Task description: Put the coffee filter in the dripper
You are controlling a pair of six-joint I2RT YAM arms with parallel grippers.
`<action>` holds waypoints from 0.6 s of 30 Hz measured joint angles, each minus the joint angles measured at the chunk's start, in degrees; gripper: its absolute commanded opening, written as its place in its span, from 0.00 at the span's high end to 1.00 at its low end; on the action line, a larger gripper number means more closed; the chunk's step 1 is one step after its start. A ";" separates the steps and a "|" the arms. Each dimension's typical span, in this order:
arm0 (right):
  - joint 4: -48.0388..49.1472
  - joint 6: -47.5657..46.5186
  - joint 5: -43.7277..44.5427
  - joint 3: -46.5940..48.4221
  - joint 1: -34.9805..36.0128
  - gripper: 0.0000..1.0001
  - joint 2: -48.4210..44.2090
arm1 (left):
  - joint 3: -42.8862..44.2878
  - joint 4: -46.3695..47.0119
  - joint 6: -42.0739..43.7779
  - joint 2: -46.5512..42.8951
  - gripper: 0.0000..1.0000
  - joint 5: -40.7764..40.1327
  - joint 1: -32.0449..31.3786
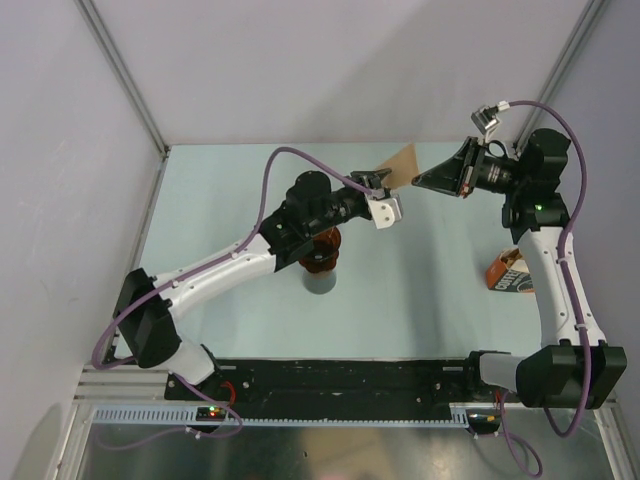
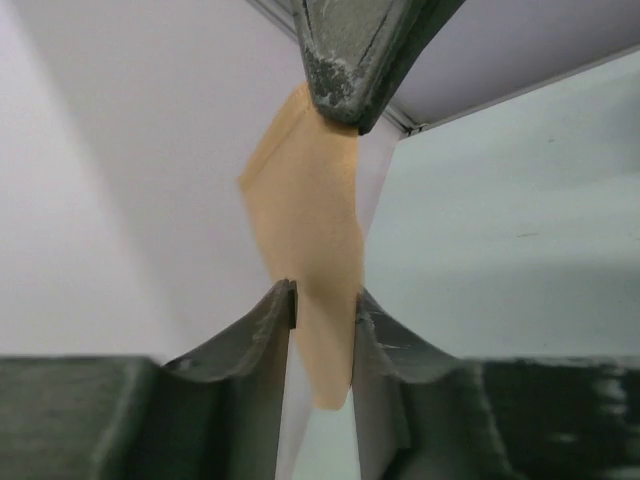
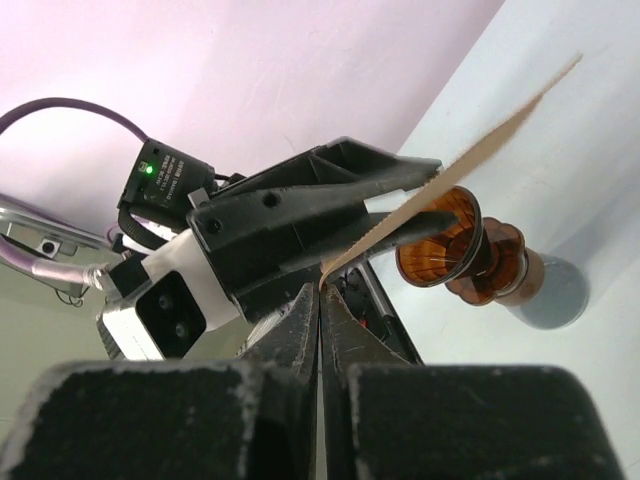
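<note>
Right gripper (image 3: 320, 290) clenched on filter (image 2: 305, 240) corner, high over table's (image 1: 420, 300) far edge. Left gripper (image 2: 323, 310) around filter, can't tell if gripping. Dripper (image 3: 440, 240) below.

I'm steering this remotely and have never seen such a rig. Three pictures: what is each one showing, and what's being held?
The overhead picture looks down on two robot arms bolted at the near edge of a pale table. The other two come from cameras on each arm's wrist. The right end effector is shut on one corner of the coffee filter, a flat tan paper, held up in the air. The left end effector has its fingers on either side of the filter, seemingly closing on it. Below the left arm stands the dripper, a reddish-brown funnel, on a grey beaker. An orange-brown printed bag lies near the right arm.
</note>
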 measured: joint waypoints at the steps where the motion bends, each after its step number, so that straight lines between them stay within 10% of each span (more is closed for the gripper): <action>1: 0.17 0.37 0.00 -0.04 0.00 1.00 0.00 | -0.04 0.07 0.22 0.00 0.90 -0.20 -0.02; 2: 0.42 0.72 0.02 -0.11 0.04 1.00 0.00 | -0.11 0.20 0.57 0.00 0.95 -0.42 -0.02; 6: 2.73 2.21 -0.09 -0.13 0.07 0.27 0.00 | -0.26 0.59 0.72 -0.07 0.99 -0.35 -0.02; 8: 4.76 2.36 -0.66 -0.28 -0.59 0.10 0.00 | -0.26 0.24 -0.07 -0.17 1.00 -0.13 -0.02; 18: -2.89 -27.98 -4.74 5.27 -12.66 0.01 -0.02 | 14.95 -18.32 -20.57 -0.24 1.00 14.21 4.35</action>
